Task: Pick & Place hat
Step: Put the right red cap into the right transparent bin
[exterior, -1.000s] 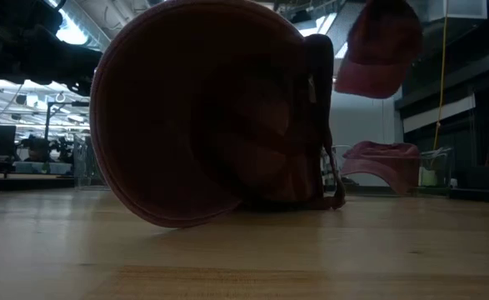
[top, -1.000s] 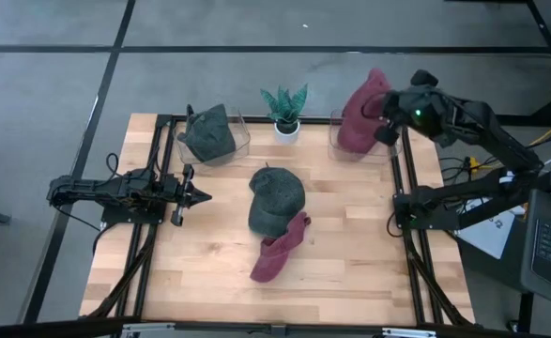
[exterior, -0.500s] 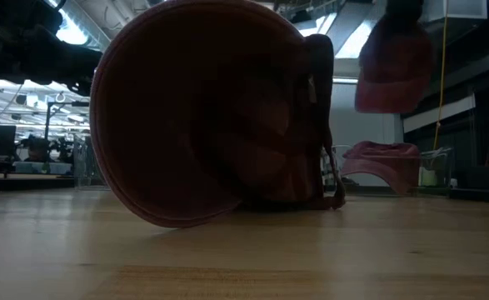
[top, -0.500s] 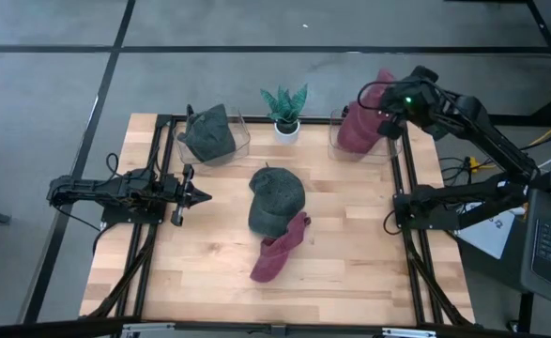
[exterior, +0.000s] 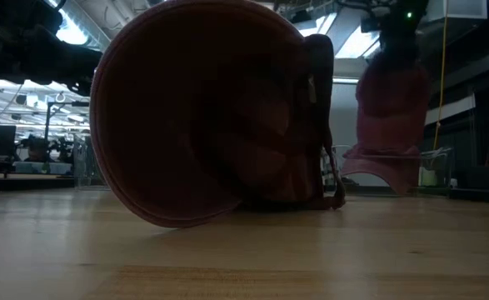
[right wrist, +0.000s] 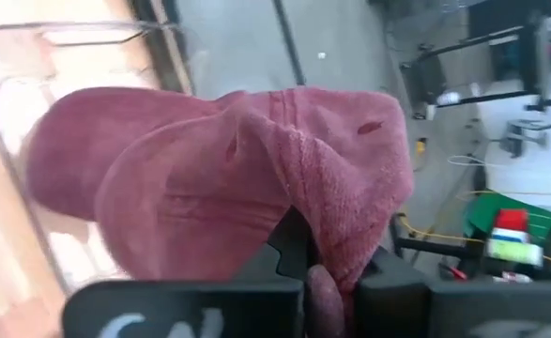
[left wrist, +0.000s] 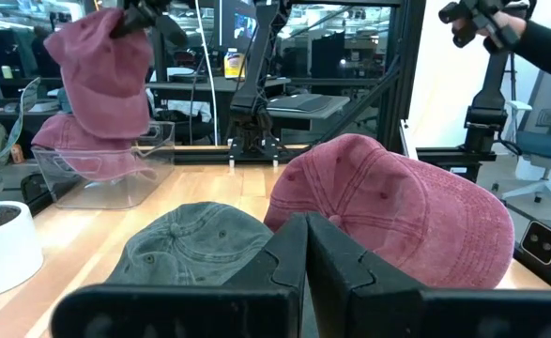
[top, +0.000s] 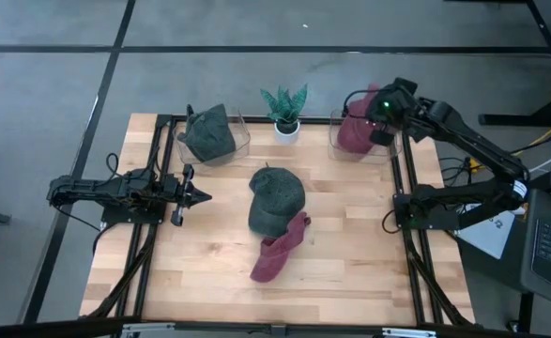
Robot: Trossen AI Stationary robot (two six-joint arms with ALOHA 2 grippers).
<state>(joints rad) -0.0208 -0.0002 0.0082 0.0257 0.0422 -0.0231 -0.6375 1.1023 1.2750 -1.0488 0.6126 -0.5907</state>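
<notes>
My right gripper (top: 380,115) hangs over the clear bin (top: 336,148) at the table's far right, shut on a red hat (exterior: 391,96). Another red hat (exterior: 387,160) lies in that bin. A grey hat (top: 275,197) and a red hat (top: 277,252) lie on the table's middle, the red one's crown against the grey one's brim. A second grey hat (top: 209,133) sits in the far-left clear bin (top: 241,141). My left gripper (top: 196,195) rests shut at the table's left, pointing level toward the middle. My right gripper pinches a bunched fold of the red hat's cloth (right wrist: 336,235) between its two fingers, slanting down from the table's right. The hat hangs below the fingers with its crown sagging. Its lower end (exterior: 386,148) reaches the bin's rim; whether it touches the hat inside, I cannot tell.
A small potted plant (top: 284,111) stands between the two bins at the far edge. Bare wood lies along the near edge (top: 284,300) and the near left. Black frame rails (top: 408,244) run along both sides of the table.
My right gripper has gone down, over the right bin, rolling a little as it went. The red hat has come down with it, from high above the bin to the bin's rim, still hanging.
</notes>
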